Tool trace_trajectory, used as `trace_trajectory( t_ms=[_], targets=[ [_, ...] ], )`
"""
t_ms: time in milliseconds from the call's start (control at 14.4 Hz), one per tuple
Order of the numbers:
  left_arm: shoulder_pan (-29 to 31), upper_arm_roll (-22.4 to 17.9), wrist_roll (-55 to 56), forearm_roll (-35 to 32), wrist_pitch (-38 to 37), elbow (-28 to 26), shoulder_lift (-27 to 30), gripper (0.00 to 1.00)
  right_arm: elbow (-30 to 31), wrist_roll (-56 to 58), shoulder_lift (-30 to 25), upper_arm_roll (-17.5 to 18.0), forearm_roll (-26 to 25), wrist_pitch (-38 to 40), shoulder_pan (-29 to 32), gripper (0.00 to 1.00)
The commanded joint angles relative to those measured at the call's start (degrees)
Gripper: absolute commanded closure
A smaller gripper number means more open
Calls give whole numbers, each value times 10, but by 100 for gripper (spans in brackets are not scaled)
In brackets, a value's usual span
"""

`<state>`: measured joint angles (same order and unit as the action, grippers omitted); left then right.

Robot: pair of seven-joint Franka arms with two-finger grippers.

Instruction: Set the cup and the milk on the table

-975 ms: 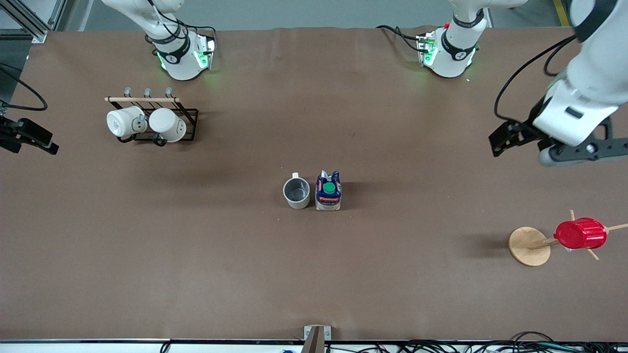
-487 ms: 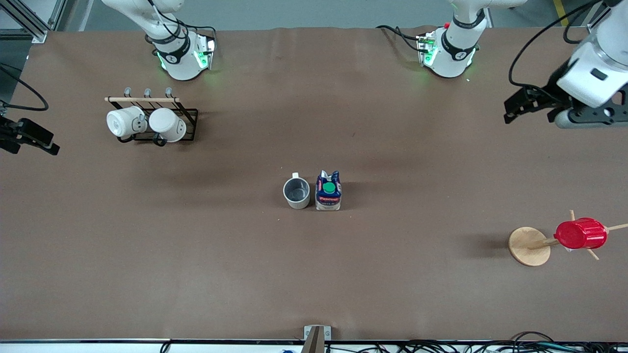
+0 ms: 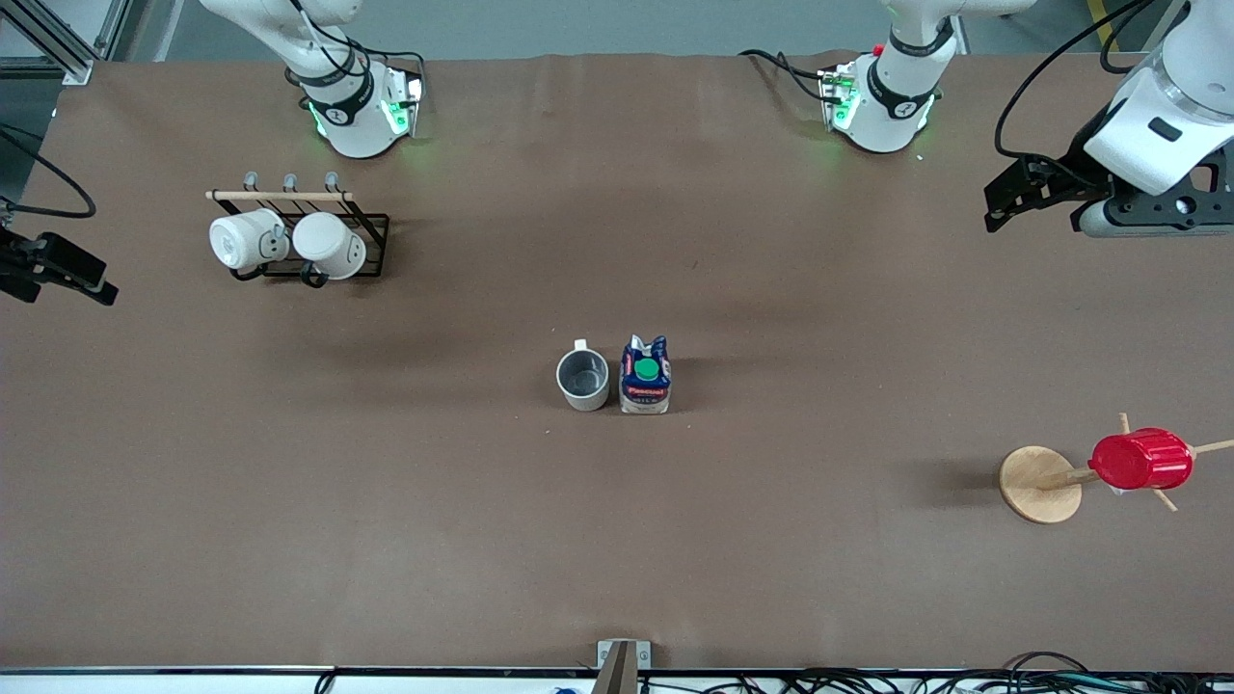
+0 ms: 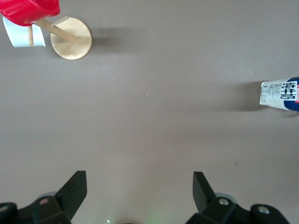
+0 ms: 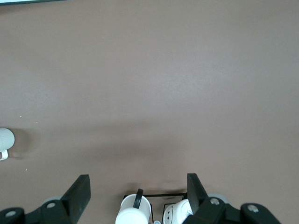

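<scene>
The cup (image 3: 582, 378), a white mug with a dark grey inside, stands upright on the brown table (image 3: 386, 501) near its middle. The milk (image 3: 645, 376) stands upright right beside it, toward the left arm's end. My left gripper (image 3: 1003, 198) is open and empty, up over the table's left-arm end. In the left wrist view its fingers (image 4: 140, 179) are wide apart and the milk (image 4: 280, 94) shows at the picture's edge. My right gripper (image 3: 82, 275) is open and empty over the right-arm end. In the right wrist view (image 5: 138, 184) the cup (image 5: 5, 140) shows partly.
A black wire rack (image 3: 371, 246) holds two white mugs (image 3: 246, 241) near the right arm's base, also in the right wrist view (image 5: 134, 212). A red ribbed cup (image 3: 1140, 460) hangs on a wooden stand (image 3: 1036, 485) at the left-arm end, also in the left wrist view (image 4: 71, 38).
My left gripper has moved away from the red cup's stand toward the arms' side of the table. The right arm, the cup and the milk have not moved.
</scene>
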<state>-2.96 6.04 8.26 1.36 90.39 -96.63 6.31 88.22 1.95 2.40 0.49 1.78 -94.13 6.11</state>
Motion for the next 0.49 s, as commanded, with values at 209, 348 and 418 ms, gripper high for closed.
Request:
trace_trajectory(
  t_ms=[209,348,418],
  targets=[
    [29,-3,-55,6,1,6,-2,0,-3,0,1,3,-7,0,1,8],
    [29,-3,-59,5,-9,6,-2,0,-3,0,1,3,-7,0,1,8],
    [29,-3,-58,5,-22,6,-1,0,-3,0,1,3,-7,0,1,8]
  ],
)
